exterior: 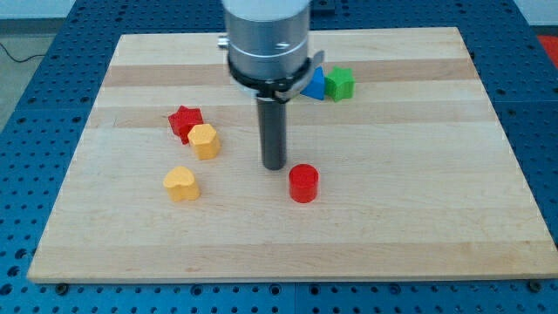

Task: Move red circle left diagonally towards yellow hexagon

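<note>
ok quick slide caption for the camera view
My tip sits just up-left of the red circle, with the yellow hexagon further left beside a red star.

Pale wooden board (418, 218) on blue perforated bench (26, 174). Resting on board: red circle (303, 184) near centre; yellow heart (181, 184), yellow hexagon (204, 140) touching red star (185, 121) at view's left; blue block (315, 85) beside green star (340, 84) at top.
</note>
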